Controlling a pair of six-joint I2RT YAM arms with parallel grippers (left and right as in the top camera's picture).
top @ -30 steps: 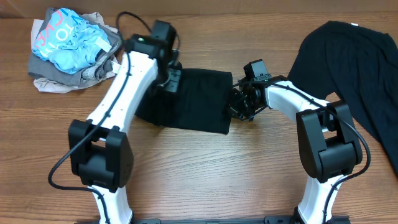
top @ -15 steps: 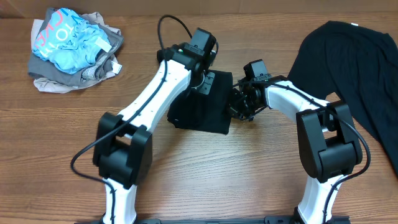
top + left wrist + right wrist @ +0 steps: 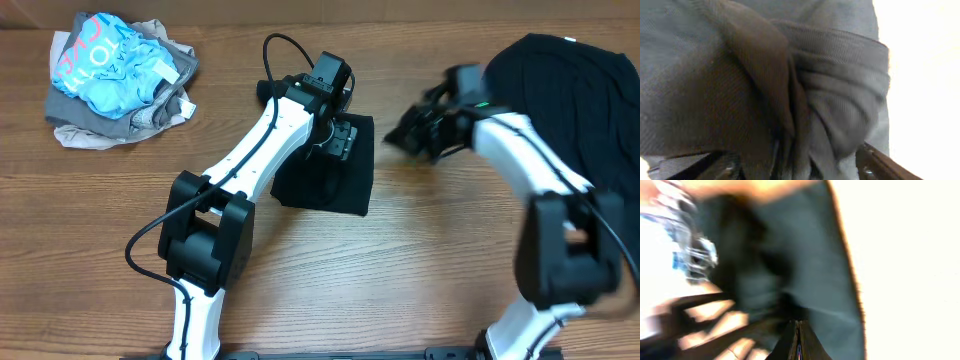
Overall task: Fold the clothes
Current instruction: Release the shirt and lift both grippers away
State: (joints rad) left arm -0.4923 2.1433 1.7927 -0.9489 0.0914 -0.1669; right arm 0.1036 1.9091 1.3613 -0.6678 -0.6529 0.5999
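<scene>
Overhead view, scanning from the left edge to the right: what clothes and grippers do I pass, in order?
Bundle of clothes → folded black shirt → right gripper → spread-out black shirt. The left gripper sits over the folded shirt, so it is left out.

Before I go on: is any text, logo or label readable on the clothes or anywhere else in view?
Light-blue printed garment, far left: large pink letters, crumpled and cut off by folds, so no whole word can be read.
Black shirt, far right: small white mark at its top edge, too small to read.
No other text visible.
</scene>
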